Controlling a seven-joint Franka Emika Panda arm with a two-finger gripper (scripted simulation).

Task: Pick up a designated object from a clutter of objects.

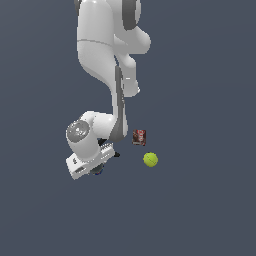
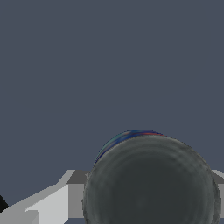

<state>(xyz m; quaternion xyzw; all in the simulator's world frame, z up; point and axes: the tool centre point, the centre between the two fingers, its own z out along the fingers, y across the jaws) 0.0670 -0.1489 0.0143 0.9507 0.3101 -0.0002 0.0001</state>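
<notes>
The designated can [image 2: 151,183] fills the wrist view, with a dark grey top and a blue side with a red mark at its rim. My gripper [image 2: 148,194] stands around it, and one grey finger [image 2: 76,192] presses each side. In the exterior view the white hand hangs low at the left, and only a dark blue sliver of the can [image 1: 98,171] shows under it, at the gripper [image 1: 96,170]. The rest of the can is hidden there. I cannot tell whether the can rests on the floor or is off it.
A dark-red small box [image 1: 139,137] stands to the exterior view's right of the hand. A yellow-green tennis ball [image 1: 150,159] lies just below the box in that view. A black bit of the spring clamp [image 1: 116,155] shows beside the hand, and a black corner [image 2: 2,204] shows in the wrist view.
</notes>
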